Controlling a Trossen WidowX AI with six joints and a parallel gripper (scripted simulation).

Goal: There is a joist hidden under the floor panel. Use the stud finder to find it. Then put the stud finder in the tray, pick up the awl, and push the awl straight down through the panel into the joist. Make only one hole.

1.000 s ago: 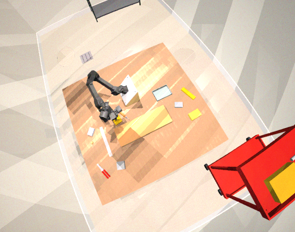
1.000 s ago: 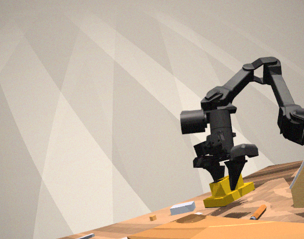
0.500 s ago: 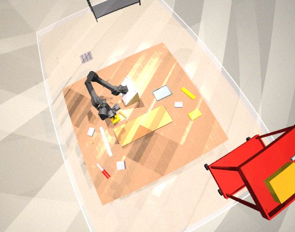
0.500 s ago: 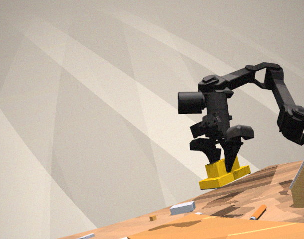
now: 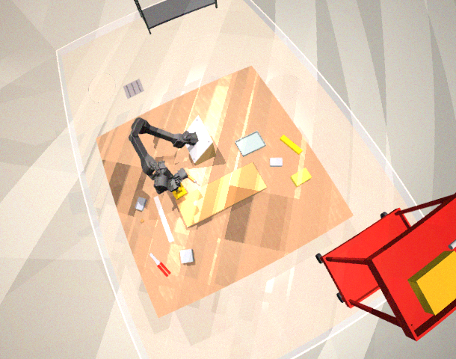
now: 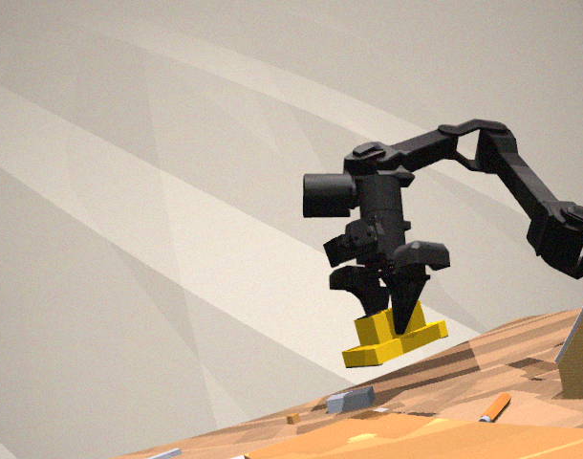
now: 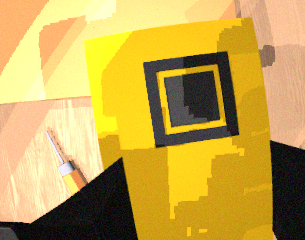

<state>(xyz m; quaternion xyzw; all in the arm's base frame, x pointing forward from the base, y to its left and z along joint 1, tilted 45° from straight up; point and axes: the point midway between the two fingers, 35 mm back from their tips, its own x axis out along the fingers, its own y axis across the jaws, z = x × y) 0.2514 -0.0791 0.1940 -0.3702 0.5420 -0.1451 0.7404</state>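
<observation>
Yellow stud finder (image 5: 180, 192) (image 6: 374, 332) (image 7: 189, 165) outside tray (image 5: 250, 143)

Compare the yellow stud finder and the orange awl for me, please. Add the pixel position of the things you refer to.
The stud finder (image 5: 180, 192) (image 6: 376, 340) (image 7: 192, 165) is blocky; the awl (image 5: 191, 177) (image 6: 496, 406) (image 7: 67, 167) is slender. The stud finder hangs raised in the pincer (image 6: 388, 323); the awl lies on the wooden surface. Neither is in the tray (image 5: 250, 143).
</observation>
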